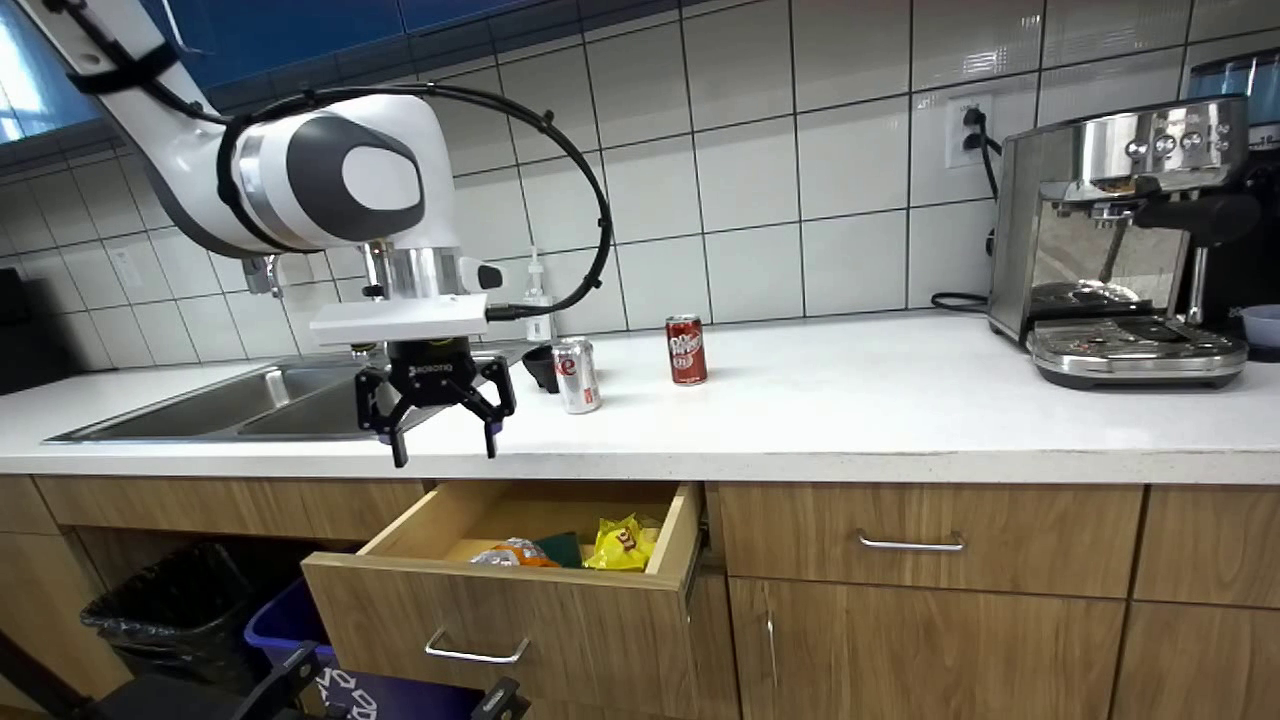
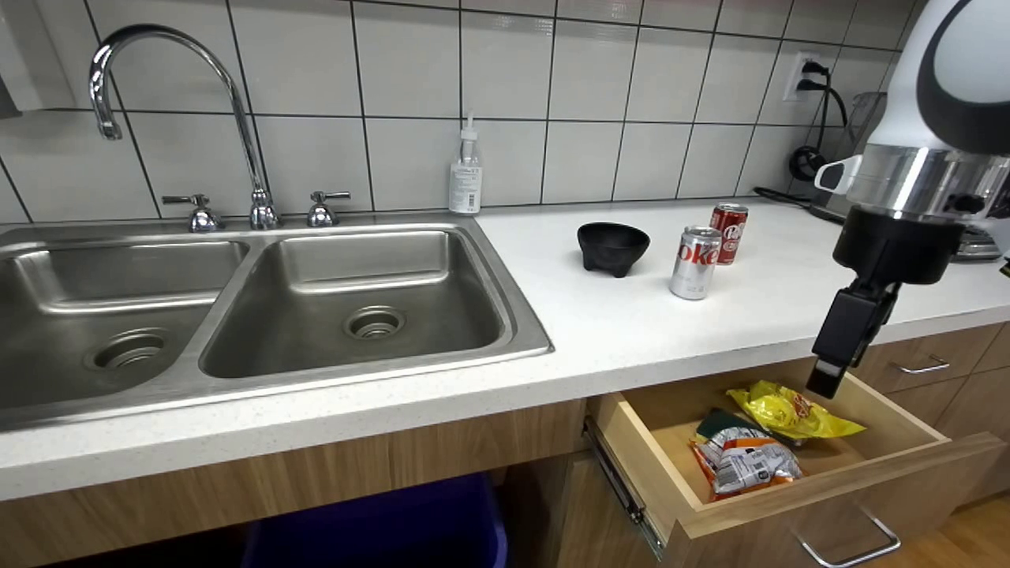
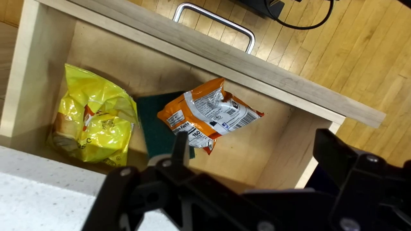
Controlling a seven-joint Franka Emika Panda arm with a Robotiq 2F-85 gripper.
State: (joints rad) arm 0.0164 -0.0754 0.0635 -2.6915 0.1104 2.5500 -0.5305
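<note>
Gripper (image 1: 446, 447) hangs fingers-down above the pulled-out drawer (image 3: 250, 144), its two fingers spread wide with nothing between them. From where I sit I read this as lining up: no contact shows. Nearest below lies an orange-and-white bag (image 3: 210, 114), back label up, overlapping a flat dark green piece (image 3: 154, 128); a yellow bag (image 3: 96, 125) sits near one side wall. My wrist view shows the gap toward the drawer's sink-side end, with one finger overlapping the orange-and-white bag from above, so if I go for it, I judge the next move calls for a sideways shift to centre it, then a straight descent clear of the drawer front and the edge of the desk (image 1: 880, 420). That crinkly film will probably give when squeezed, so I'd pinch gently. Farther out on the desk, a silver can (image 2: 694, 268) stands between a black bowl (image 2: 613, 246) and a red can (image 2: 734, 229); the sink (image 2: 525, 335) lies past the bowl, and a coffee machine (image 1: 1095, 255) stands off the opposite way.
</note>
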